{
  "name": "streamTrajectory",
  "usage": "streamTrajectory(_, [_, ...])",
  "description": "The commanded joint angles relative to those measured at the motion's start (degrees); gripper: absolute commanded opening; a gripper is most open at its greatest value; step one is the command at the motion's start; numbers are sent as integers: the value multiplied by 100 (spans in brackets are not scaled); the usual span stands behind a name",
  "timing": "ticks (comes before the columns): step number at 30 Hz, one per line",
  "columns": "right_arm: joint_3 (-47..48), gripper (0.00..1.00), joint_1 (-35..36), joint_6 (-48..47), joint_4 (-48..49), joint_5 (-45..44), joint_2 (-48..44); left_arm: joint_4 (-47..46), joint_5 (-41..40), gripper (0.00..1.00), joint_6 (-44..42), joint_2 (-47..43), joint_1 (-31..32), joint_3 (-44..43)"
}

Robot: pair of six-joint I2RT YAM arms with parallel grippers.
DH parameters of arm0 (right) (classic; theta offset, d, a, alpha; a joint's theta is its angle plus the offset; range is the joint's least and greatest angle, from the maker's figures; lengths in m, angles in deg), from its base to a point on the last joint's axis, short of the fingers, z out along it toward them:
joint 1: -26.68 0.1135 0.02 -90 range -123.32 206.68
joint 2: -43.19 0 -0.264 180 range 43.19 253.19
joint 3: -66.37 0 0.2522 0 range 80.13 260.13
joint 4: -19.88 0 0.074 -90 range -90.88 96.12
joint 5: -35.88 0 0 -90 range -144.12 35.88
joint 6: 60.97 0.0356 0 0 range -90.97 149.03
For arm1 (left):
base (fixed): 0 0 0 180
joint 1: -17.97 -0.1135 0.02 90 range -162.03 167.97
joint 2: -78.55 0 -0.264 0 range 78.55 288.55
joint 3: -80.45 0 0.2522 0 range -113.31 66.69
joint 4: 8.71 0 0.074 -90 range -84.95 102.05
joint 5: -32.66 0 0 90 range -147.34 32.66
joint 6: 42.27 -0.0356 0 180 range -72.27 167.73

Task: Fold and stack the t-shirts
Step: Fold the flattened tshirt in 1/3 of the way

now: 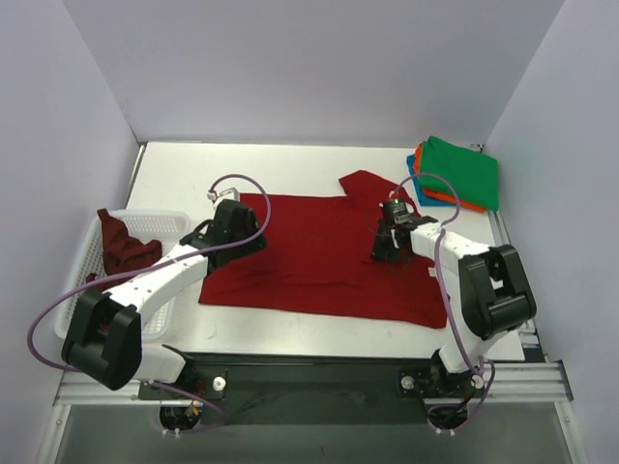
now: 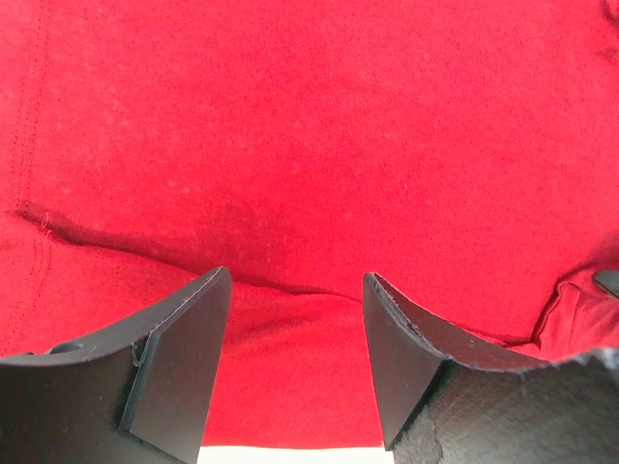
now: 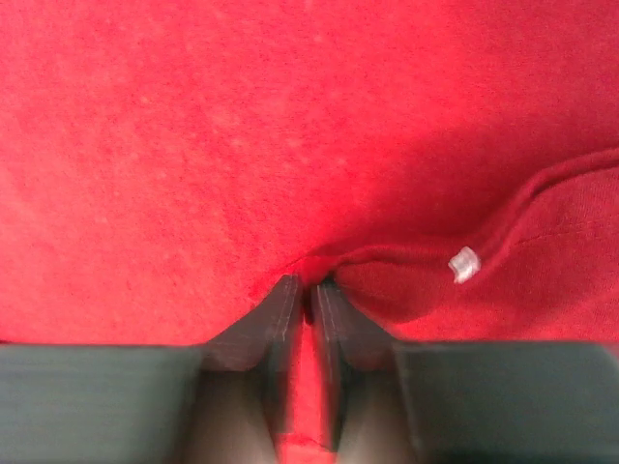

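A bright red t-shirt lies spread flat across the middle of the table. My left gripper sits over its left part with its jaws open, red cloth between and under the fingers. My right gripper is at the shirt's right part, near the collar, just opening to let go of the red cloth; a white tag shows beside it. A maroon t-shirt lies crumpled in the basket. Folded green, orange and blue shirts are stacked at the back right.
A white mesh basket stands at the left edge of the table. White walls close in the back and both sides. A metal rail runs along the near edge by the arm bases.
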Motion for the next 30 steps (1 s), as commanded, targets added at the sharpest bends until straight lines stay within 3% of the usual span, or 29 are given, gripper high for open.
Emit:
streamTrajectory(1, [329,23,81,-339,-257,-369,99,-214,85,67,-117,-28,20,-123])
streamTrajectory(3, [426,42,64,-410,-310,-439,29,-205,85,67,-100,-45,11,-79])
streamTrajectory(7, [497,58,-94,-340,-546,-440,-462,-222,68,69,-38,-89,11,45])
streamTrajectory(11, [304,59,-244,108,-995,-510,-1357,-170,50,69,41,-238,11,246])
streamTrajectory(23, [-2524,61,-745,1697,-1136,-563,-3581,-90,-46,69,401,-695,38,1274])
streamTrajectory(25, [-2754,68,-867,1866,-1102,-879,-3750,-274,-90,69,515,-757,55,1572])
streamTrajectory(30, [-3045,72,-1359,1902,-891,-809,-3628,-442,-204,69,787,-485,64,1846])
